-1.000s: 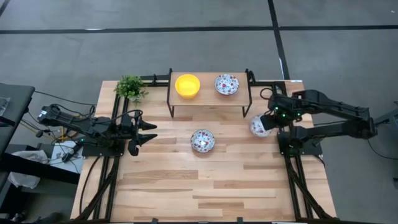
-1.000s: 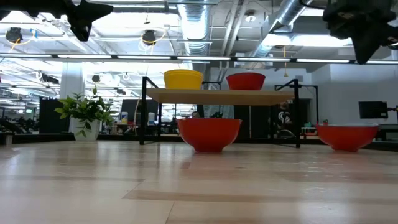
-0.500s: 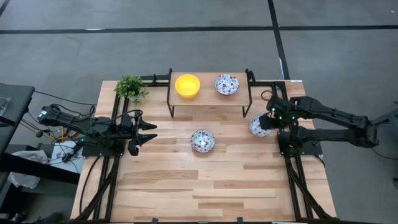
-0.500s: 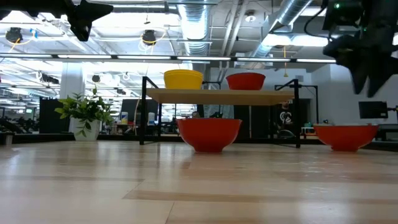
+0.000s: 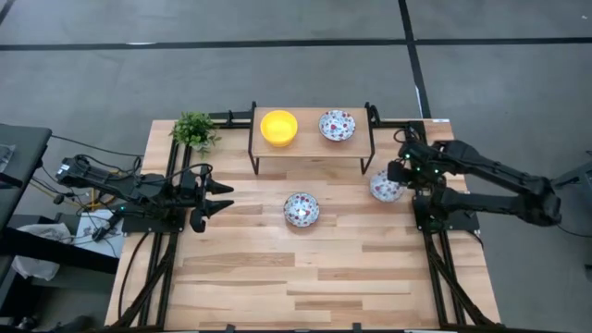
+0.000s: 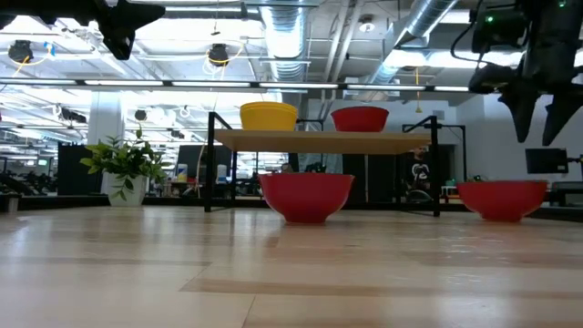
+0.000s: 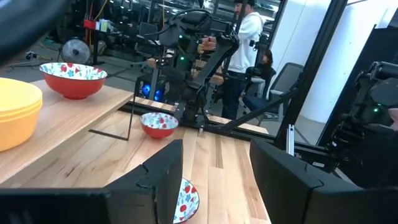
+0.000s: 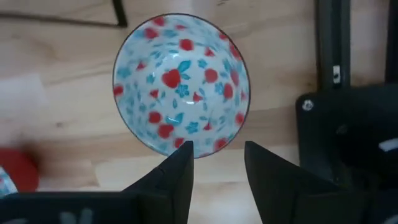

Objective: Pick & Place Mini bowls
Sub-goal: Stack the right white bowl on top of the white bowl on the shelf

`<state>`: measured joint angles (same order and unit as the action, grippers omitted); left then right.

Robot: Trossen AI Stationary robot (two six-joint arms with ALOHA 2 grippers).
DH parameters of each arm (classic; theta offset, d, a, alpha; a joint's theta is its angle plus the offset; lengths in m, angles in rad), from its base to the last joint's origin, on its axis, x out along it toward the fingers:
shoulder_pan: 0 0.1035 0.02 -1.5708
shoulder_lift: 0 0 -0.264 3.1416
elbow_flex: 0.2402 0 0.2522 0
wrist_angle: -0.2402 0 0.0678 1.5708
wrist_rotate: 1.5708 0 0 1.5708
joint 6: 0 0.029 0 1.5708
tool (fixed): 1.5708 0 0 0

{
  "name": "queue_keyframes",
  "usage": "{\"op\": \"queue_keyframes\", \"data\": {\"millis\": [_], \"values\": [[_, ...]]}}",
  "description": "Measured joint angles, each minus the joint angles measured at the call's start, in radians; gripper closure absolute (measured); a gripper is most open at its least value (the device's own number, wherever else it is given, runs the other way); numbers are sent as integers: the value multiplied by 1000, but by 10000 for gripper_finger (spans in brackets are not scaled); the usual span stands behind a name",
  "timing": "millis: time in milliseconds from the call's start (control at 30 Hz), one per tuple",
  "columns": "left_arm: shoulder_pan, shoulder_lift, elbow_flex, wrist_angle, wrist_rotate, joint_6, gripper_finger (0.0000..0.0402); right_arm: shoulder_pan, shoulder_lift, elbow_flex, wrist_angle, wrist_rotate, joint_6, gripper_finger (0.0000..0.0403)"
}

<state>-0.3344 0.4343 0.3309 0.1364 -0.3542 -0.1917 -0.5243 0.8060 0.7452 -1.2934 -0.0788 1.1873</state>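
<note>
A pale plank table (image 5: 314, 268) carries a small wooden shelf (image 5: 310, 146) on black legs; three floral bowls show, glossy and round, all empty: one (image 5: 337, 125) on the shelf beside a stack of yellow bowls (image 5: 278, 128), one (image 5: 301, 209) mid-table, one (image 5: 385, 186) at the right edge; the right tool (image 8: 216, 163) hovers above that last bowl, fingers apart, gripping nothing; the left tool (image 5: 219, 196) waits parted, bare.
</note>
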Motion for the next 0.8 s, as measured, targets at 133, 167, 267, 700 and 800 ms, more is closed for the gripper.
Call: {"op": "queue_keyframes", "data": {"millis": [133, 167, 267, 700, 800], "values": [[0, 0, 0, 0, 0, 0, 215, 6, 21, 0, 0, 0, 124, 263], [0, 0, 0, 0, 0, 0, 215, 14, 26, 0, 1, -1, 158, 261], [0, 0, 0, 0, 0, 0, 215, 55, 40, 1, 12, -2, 260, 257], [0, 0, 0, 0, 0, 10, 215, 391, 129, 1, 55, 31, 801, 270], [0, 0, 0, 0, 0, 27, 215, 459, 154, 1, 99, 78, 936, 268]]}}
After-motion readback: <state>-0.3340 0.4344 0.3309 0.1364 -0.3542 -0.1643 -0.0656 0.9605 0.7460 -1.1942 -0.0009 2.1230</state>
